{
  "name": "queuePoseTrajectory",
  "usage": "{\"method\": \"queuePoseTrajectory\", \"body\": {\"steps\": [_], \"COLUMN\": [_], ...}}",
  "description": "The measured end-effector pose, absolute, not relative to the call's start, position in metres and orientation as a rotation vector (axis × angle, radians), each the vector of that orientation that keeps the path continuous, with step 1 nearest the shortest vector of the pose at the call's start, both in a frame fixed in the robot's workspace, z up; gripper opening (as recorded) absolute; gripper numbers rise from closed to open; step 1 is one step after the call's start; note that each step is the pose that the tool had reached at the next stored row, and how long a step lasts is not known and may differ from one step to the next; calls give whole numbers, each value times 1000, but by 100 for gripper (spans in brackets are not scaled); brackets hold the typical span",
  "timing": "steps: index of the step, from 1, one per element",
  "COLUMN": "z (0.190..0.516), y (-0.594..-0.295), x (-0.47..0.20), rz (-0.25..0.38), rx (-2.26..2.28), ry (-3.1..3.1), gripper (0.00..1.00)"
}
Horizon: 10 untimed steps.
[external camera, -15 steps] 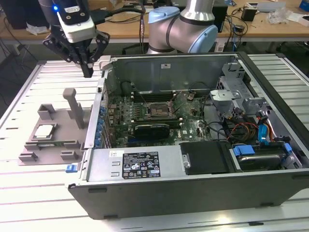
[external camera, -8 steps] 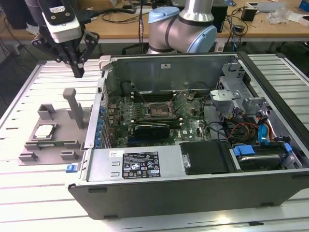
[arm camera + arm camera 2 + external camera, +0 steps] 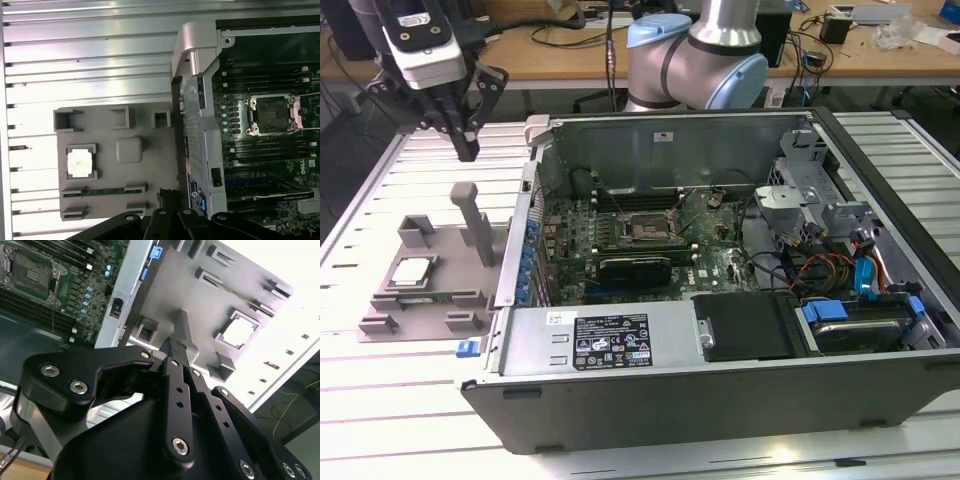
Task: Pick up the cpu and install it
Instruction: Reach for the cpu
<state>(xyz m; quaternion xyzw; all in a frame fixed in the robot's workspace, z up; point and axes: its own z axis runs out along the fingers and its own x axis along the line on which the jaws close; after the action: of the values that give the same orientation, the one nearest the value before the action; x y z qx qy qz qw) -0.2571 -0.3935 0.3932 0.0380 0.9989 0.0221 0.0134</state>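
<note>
The cpu (image 3: 412,272), a small square chip with a pale silver top, lies flat in a recess of the grey plastic tray (image 3: 455,275) at the exterior view's left. The wrist views also show the cpu (image 3: 81,162) (image 3: 239,333) in its recess. My gripper (image 3: 467,148) hangs high above the tray's far end, beyond the cpu. Its fingers (image 3: 175,347) are shut together on nothing. The dark socket (image 3: 647,228) with its metal rim sits on the green board inside the open computer case (image 3: 670,140); the socket (image 3: 271,115) looks unoccupied.
An upright post (image 3: 470,215) rises from the tray just below the gripper. The case's raised side wall (image 3: 520,250) stands between tray and board. Cables, a drive bay and a power supply (image 3: 620,340) crowd the case. Everything rests on a ribbed metal table (image 3: 380,390).
</note>
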Motion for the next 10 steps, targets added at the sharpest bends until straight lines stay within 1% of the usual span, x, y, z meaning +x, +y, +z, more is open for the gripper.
{"method": "queuePoseTrajectory", "body": {"steps": [10], "z": [387], "y": [-391], "x": [-276], "rz": [69], "rx": [119], "ry": [3112], "gripper": [11]}}
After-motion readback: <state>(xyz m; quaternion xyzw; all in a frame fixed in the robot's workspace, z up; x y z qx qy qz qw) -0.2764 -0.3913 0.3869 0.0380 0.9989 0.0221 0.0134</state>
